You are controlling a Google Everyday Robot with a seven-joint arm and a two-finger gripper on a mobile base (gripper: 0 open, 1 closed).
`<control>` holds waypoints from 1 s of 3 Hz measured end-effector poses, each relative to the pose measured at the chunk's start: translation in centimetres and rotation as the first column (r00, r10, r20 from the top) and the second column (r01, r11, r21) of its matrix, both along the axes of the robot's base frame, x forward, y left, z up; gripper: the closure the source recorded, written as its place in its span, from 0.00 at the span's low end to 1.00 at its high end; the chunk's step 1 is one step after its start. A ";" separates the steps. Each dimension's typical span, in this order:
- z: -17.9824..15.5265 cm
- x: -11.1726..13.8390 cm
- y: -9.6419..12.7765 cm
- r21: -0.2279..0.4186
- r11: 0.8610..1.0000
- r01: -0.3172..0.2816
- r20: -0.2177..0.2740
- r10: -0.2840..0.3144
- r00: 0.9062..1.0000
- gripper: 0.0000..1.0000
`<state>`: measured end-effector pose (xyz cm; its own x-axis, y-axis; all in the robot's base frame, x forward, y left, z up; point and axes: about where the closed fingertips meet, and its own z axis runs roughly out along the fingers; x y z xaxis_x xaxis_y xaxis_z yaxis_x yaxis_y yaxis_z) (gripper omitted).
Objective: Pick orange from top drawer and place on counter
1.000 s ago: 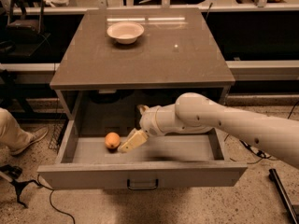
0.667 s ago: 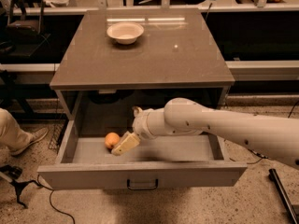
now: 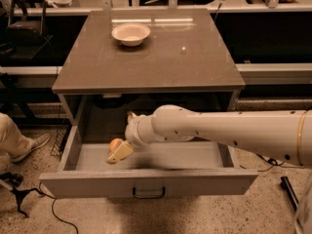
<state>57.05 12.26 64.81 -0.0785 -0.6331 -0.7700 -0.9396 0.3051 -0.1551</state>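
Observation:
The top drawer (image 3: 146, 182) is pulled open below the counter (image 3: 161, 62). The orange (image 3: 115, 143) lies on the drawer floor at the left, partly covered by my gripper. My gripper (image 3: 120, 152) reaches down into the drawer from the right and sits right at the orange, on its near side. The white arm (image 3: 219, 130) spans the drawer from the right edge of the view.
A white bowl (image 3: 130, 33) stands at the back left of the counter. A person's leg and shoe (image 3: 19, 143) are on the floor to the left. Cables (image 3: 29, 199) lie by the drawer's left corner. Shelving runs behind the cabinet.
My arm has moved left inside the drawer, and the gripper has closed in on the orange and now partly covers it. The orange has not moved.

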 end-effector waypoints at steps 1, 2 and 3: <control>-0.8 -0.3 1.1 -0.036 0.999 -0.008 0.002 0.008 1.000 0.00; -1.5 -0.6 1.9 -0.061 0.998 -0.019 -0.002 0.019 1.000 0.00; -2.3 -0.7 2.0 -0.072 0.997 -0.022 -0.017 0.021 1.000 0.00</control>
